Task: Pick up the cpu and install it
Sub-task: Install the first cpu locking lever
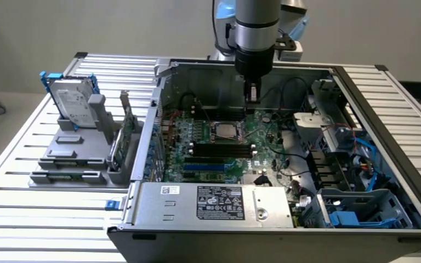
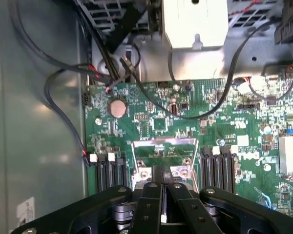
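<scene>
The cpu (image 1: 225, 130) is a small pale silvery square lying flat inside the metal-framed socket on the green motherboard (image 1: 269, 159) of the open computer case. My gripper (image 1: 253, 98) hangs from the arm just above the board, slightly behind the socket and towards the exterior view's right. In the wrist view its black fingers (image 2: 151, 200) are pressed together with nothing between them. A shiny metal frame piece (image 2: 163, 145) of the socket stands right beyond the gripper (image 2: 162, 187).
A silver hard drive (image 1: 72, 101) in a blue frame stands on a grey fixture at the exterior view's left. The power supply (image 1: 210, 205) fills the case's near side. Black cables (image 2: 63, 73), a blue drive cage (image 1: 364, 211) and the case walls (image 1: 357, 93) hem in the board.
</scene>
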